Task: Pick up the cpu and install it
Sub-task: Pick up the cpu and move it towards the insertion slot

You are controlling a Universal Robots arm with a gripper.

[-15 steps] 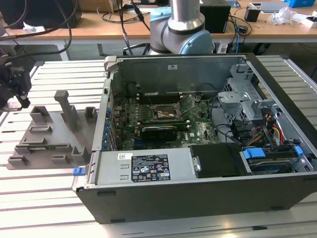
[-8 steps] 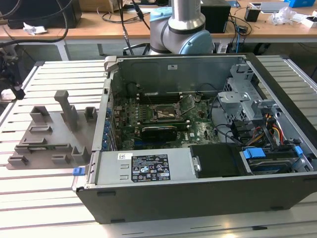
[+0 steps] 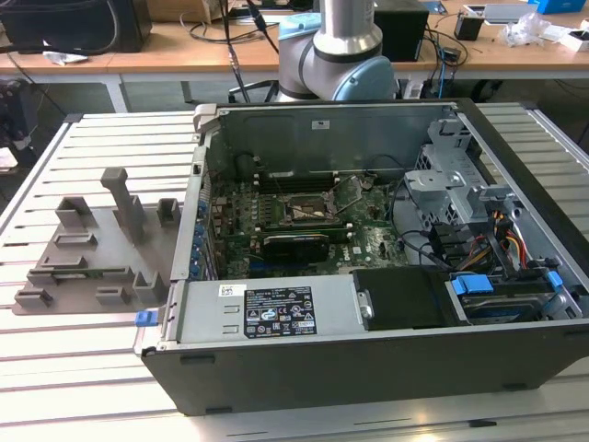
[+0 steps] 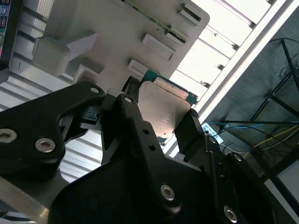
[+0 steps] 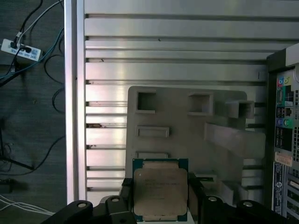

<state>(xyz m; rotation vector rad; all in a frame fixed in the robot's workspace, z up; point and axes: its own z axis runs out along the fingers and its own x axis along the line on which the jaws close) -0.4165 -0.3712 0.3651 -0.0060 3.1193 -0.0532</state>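
The cpu (image 5: 160, 189), a flat square chip with a pale metal top and green rim, sits between my gripper's (image 5: 160, 199) black fingers (image 5: 126, 193), which are shut on its two opposite edges. In the second wrist view the cpu (image 4: 164, 109) shows its silver face between the same fingers (image 4: 135, 116) of the gripper (image 4: 161, 122). It hangs above the grey holder plate (image 5: 187, 126), near that plate's edge. In the exterior view the open computer case (image 3: 368, 304) lies on the table, with the black cpu socket (image 3: 308, 210) on the motherboard.
The grey holder plate (image 3: 92, 249) with raised blocks lies at the exterior view's left of the case, on the slatted aluminium table (image 3: 83, 387). A drive cage (image 3: 451, 184) and cables (image 3: 506, 244) fill the case's right side. The arm's base (image 3: 340, 55) stands behind the case.
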